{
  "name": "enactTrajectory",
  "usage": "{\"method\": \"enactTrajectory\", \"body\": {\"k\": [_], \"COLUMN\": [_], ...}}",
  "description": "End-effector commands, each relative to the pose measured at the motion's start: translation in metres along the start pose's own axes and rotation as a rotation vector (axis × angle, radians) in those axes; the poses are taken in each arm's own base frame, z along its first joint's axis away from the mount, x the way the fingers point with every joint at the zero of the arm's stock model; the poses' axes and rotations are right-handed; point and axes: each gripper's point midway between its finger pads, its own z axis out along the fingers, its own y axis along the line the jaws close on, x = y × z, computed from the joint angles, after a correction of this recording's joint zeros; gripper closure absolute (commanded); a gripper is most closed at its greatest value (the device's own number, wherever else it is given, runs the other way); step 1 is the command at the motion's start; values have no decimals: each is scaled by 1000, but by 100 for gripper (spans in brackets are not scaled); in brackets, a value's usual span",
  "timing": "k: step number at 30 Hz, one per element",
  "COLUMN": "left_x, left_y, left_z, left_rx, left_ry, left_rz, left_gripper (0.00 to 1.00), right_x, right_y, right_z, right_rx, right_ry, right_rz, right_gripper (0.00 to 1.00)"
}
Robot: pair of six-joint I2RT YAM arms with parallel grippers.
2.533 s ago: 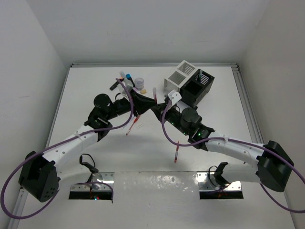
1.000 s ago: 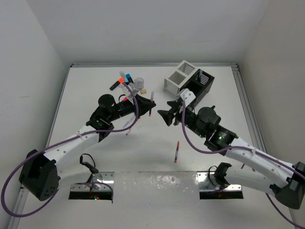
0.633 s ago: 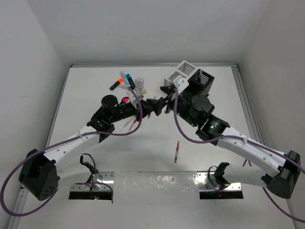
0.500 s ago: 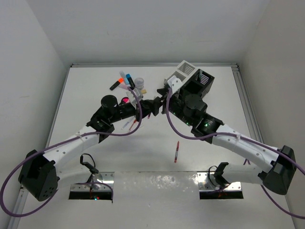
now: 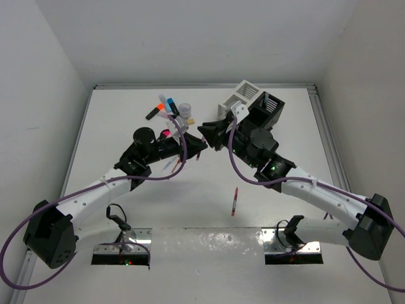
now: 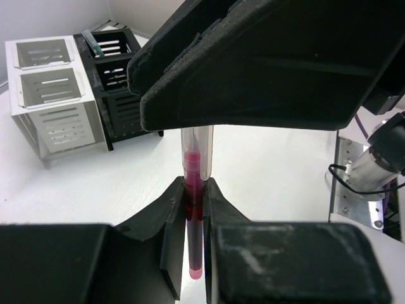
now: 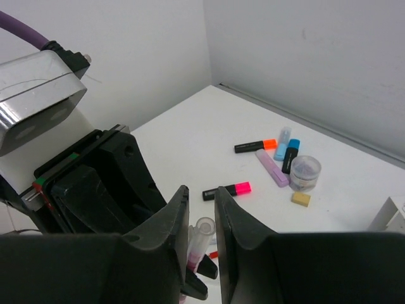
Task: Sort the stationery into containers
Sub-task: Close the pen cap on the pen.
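Overhead view alone: a lone red pen (image 5: 235, 201) flat on the desk (image 5: 126, 209), toward the front and well apart from the rest. At the back, just right of centre, the white box (image 5: 237, 101) and the black box (image 5: 266, 115), joined side by side. Both arms stretched inward, tips meeting above mid-desk, too crowded there to read the grip.

Left wrist view alone: left pincer (image 6: 195, 190) clenched on a clear pen (image 6: 195, 166) with red ink inside, squeezed low on the barrel and upright between the pads. Upper end of that pen lost behind the black bulk of the other arm. Behind, on the left, the slotted faces of both boxes, with a green-tipped stick (image 6: 92, 42) leaning out of the black one.

Right wrist view alone: right pincer (image 7: 201, 190) set close on either side of the pen's round top end; cannot tell whether gripping or merely flanking.

Beyond, on the bare desk:
- a pink-capped highlighter (image 7: 226, 190)
- an orange-capped highlighter (image 7: 256, 145)
- a pale blue highlighter (image 7: 283, 135)
- a blue-capped highlighter (image 7: 291, 156)
- a lilac marker (image 7: 272, 168)
- a small clear jar (image 7: 305, 172)
- just beside the jar, a tan eraser (image 7: 300, 198)

Any lettering on barrels or boxes too small to read.
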Motion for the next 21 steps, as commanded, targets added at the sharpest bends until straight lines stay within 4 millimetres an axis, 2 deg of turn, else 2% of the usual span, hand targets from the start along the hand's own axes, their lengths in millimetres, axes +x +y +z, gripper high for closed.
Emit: {"method": "enactTrajectory", "body": {"k": [1, 5, 9, 12, 15, 18, 21], "left_x": [-47, -47, -48, -47, -47, -46, -45], "left_y": [-11, -10, -7, -8, -8, -8, -8], "left_z": [0, 1, 2, 3, 3, 3, 3], "left_rx": [35, 28, 12, 16, 17, 19, 22], "left_ry": [-141, -141, -138, -134, -132, -131, -125], "left_rz": [44, 32, 13, 11, 11, 13, 12], "left_gripper": [100, 100, 100, 100, 100, 100, 100], "right_x": [2, 8, 19, 16, 11, 5, 5], "right_y": [3, 5, 2, 3, 3, 2, 2], "right_z": [-2, -2, -3, -4, -3, -4, -6], "right_rx": [-28, -36, -26, -29, -29, -23, -24], "right_ry": [1, 27, 54, 43, 31, 1, -7], "right_rz": [24, 24, 29, 33, 27, 21, 18], "right_gripper": [79, 77, 66, 63, 67, 86, 87]}}
